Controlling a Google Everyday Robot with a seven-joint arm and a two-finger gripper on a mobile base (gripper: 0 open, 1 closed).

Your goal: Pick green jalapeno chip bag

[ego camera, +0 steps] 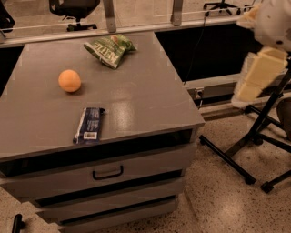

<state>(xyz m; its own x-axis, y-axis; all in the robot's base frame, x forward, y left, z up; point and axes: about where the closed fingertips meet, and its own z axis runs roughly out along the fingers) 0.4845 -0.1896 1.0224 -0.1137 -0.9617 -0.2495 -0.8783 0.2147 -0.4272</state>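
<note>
Well, we see the bag (109, 49) lying crumpled on the grey bench (145, 91), at about 12 o'clock on its top and near the far edge; its green foil shows white lettering and one crimped end points toward 2 o'clock; nothing touches it. An orange ball (69, 80) sits at about 10 o'clock on the top, well apart from the bag and toward 7 o'clock from it; a dark blue bar (89, 124) lies flat at about 7 o'clock, close to the front edge, with its long side running roughly 12 to 6. Below the top we make out drawer fronts, the upper one with a dark handle (108, 173). The gripper (255, 79) is a pale, cream-coloured shape at about 2 o'clock in the view, off the bench to its right side and well apart from the bag; we cannot tell whether it is open or closed, and we see nothing held in it. A black stand (236, 150) spreads its legs on the speckled floor beneath it; a chair (75, 9) stands beyond the bench at 11 o'clock.
</note>
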